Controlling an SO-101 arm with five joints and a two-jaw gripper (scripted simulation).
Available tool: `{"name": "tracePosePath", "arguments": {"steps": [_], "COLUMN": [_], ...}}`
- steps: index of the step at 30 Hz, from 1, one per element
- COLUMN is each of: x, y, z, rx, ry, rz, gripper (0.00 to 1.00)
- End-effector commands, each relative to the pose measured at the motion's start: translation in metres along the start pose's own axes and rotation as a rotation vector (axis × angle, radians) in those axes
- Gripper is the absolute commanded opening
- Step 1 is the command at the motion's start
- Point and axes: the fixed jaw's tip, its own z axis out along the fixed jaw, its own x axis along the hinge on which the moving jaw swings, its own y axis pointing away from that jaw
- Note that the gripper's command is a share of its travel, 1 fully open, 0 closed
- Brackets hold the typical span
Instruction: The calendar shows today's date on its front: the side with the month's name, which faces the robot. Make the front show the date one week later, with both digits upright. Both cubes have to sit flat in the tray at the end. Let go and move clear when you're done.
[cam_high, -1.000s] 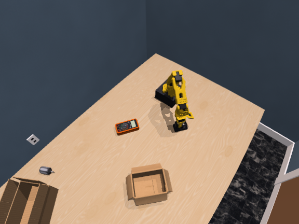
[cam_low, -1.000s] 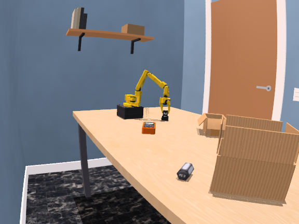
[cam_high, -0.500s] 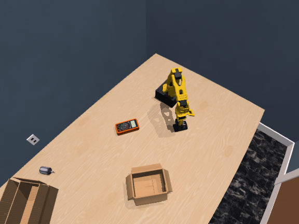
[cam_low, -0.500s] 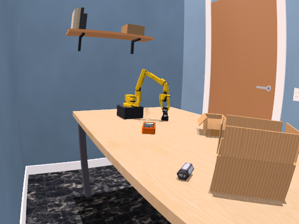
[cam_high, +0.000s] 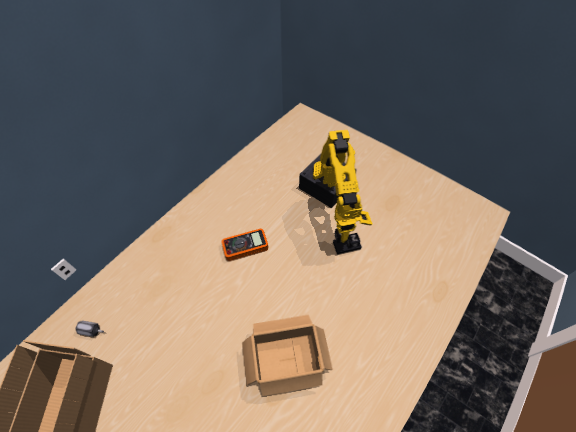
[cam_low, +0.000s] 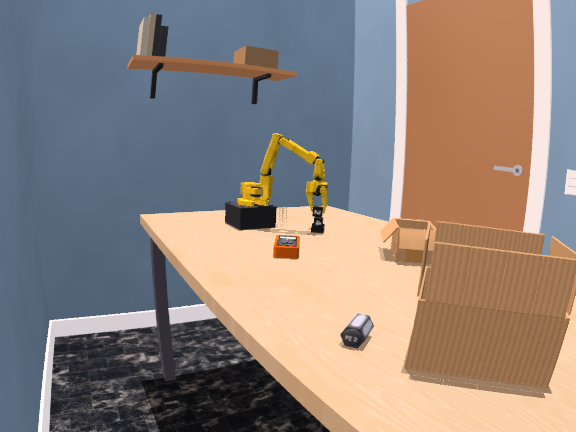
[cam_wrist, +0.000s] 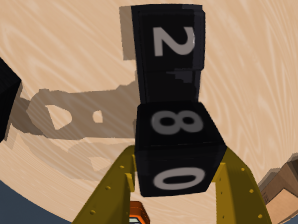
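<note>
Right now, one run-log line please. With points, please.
jaws: shut on cube (cam_low: 317, 212) (cam_wrist: 174, 178) | cube: raised above tray | other cube (cam_wrist: 172, 41): not gripped | release: pending

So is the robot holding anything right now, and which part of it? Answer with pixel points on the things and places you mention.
Yes, the gripper (cam_low: 318, 209) (cam_wrist: 176, 172) is holding a black number cube (cam_low: 318, 212) (cam_wrist: 177, 145), pinched by two opposite sides, with the 8 and 0 faces left uncovered.

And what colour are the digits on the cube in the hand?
Light grey on black, clearest in the wrist view.
</note>
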Motion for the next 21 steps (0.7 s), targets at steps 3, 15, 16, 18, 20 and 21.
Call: {"name": "tracePosePath", "arguments": {"steps": [3, 15, 16, 18, 20, 21], "x": [0.027, 0.105, 0.113, 0.127, 0.14, 0.145], "y": [-0.001, 0.03, 0.036, 0.048, 0.06, 0.066], "z": [-0.003, 0.006, 0.007, 0.009, 0.011, 0.012], "rx": [0.027, 0.027, 0.027, 0.027, 0.026, 0.026], "ry": [-0.003, -0.013, -0.014, -0.016, -0.018, -0.019], "rz": [0.146, 0.57, 0.617, 0.71, 0.797, 0.838], "gripper": [0.0, 0.0, 0.0, 0.0, 0.0, 0.0]}}
